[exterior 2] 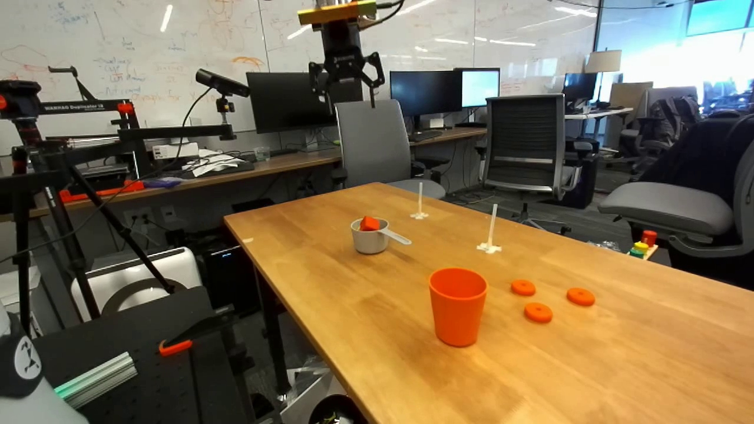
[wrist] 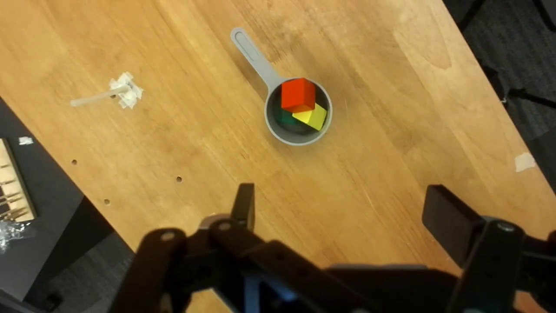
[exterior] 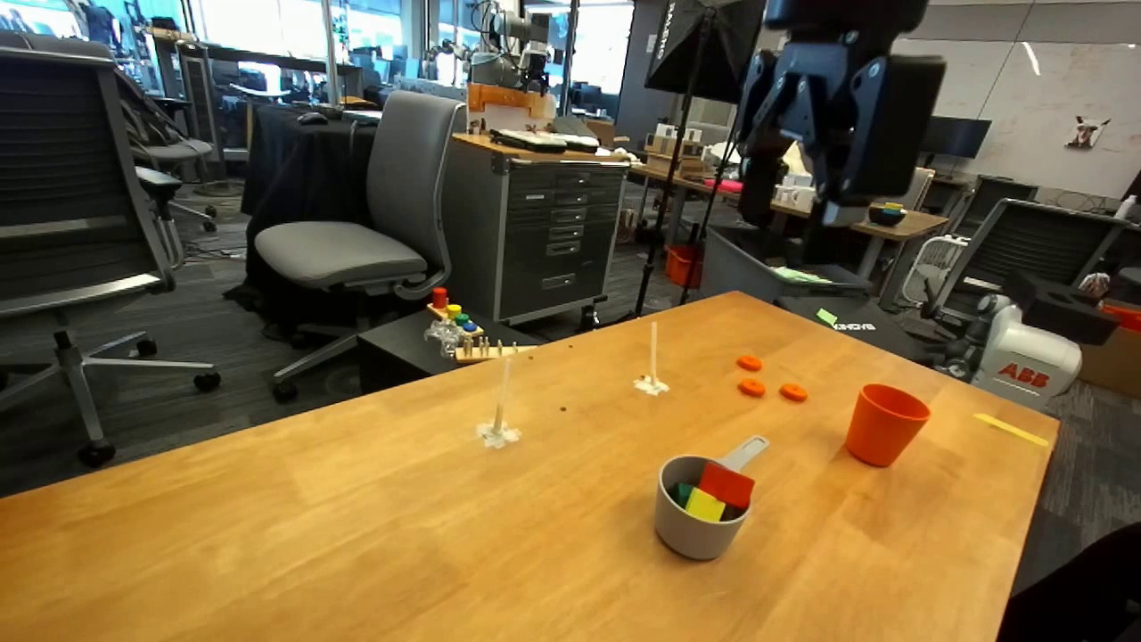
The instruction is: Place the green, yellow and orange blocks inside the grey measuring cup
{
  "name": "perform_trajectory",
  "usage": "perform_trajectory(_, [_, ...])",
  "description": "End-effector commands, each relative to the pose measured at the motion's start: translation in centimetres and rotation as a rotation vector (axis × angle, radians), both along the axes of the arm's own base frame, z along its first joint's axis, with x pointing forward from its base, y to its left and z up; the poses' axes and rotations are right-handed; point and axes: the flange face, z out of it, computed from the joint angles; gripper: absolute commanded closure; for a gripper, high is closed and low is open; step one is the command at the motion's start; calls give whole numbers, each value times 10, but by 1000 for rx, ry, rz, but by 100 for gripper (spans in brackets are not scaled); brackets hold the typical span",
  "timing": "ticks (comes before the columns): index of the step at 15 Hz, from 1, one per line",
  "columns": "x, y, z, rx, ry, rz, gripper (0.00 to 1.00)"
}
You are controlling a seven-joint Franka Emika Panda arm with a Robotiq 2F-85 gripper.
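Note:
The grey measuring cup (exterior: 695,542) stands upright on the table and shows in all views, including the wrist view (wrist: 259,61). The red-orange block (wrist: 297,94) lies on top inside the cup and pokes above its rim in an exterior view (exterior 2: 369,224). The yellow block (wrist: 316,116) lies beside and partly under it, inside the cup. The dark green block (wrist: 286,117) is inside too, mostly hidden under the other blocks. My gripper (wrist: 339,195) is open and empty. It hangs high above the table in an exterior view (exterior 2: 351,105), apart from the cup.
An orange-red cup (exterior 2: 458,312) stands on the table (exterior: 357,517). Three orange discs (exterior: 752,387) lie near it. Two thin upright pegs (exterior: 653,352) (exterior: 504,392) are taped to the table top. A wooden peg toy (exterior: 486,350) sits on a black box beyond the table's edge.

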Motion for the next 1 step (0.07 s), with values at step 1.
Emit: perform_trajectory(1, [-4, 1, 7, -1, -8, 0, 0])
